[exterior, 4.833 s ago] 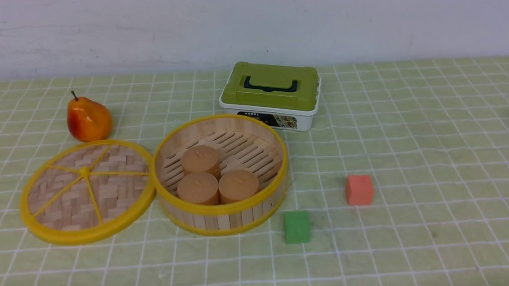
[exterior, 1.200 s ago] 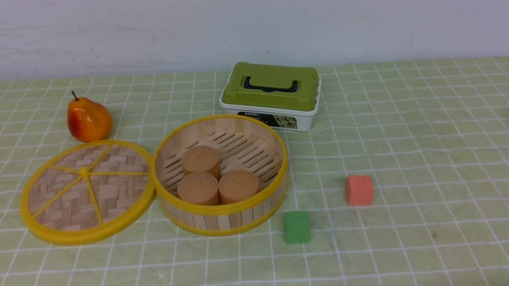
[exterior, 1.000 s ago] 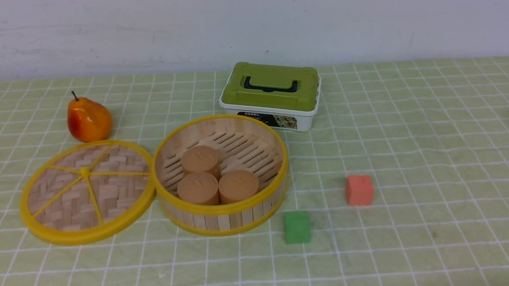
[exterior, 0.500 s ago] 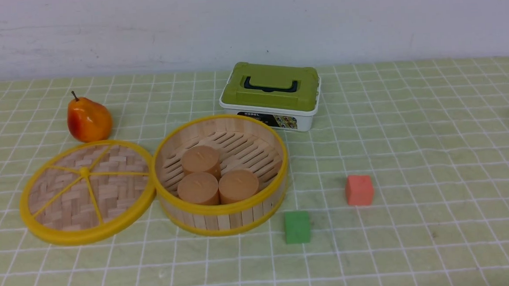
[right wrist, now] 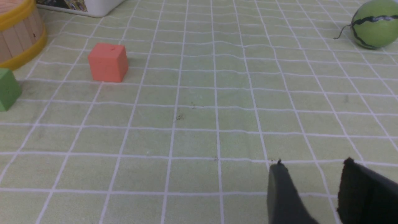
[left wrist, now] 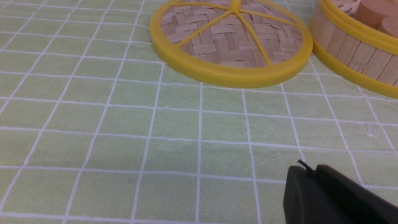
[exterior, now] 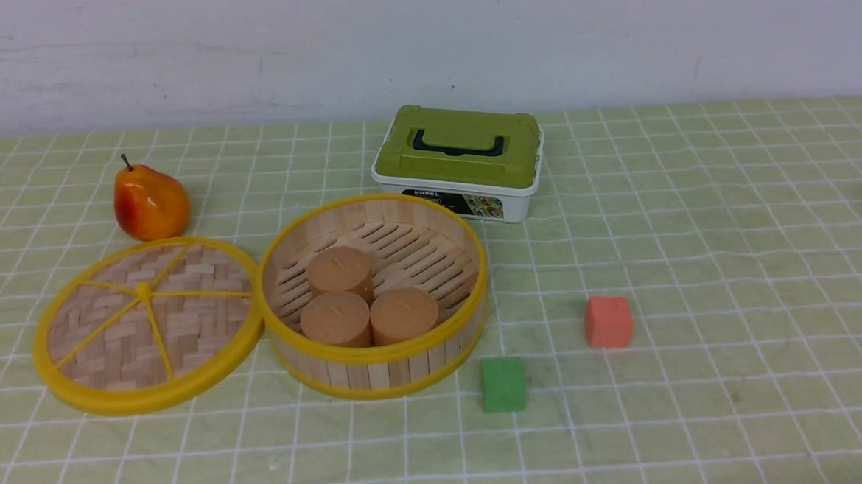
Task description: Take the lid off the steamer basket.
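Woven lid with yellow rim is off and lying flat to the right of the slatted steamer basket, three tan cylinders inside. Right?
Wrong side. The woven lid with yellow rim lies flat to the left of the slatted steamer basket, rims touching or nearly so. The front view shows it. The rest holds: lid off, three tan cylinders inside.

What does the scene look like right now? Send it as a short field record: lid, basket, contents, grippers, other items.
lid: off, flat on the tablecloth, left of the basket, rims meeting
steamer basket: open, upright
contents: three tan cylinders
left gripper: shut, empty, short of the lid
right gripper: open, empty, over bare cloth
other items: pear, green-lidded box, red cube, green cube, green striped ball
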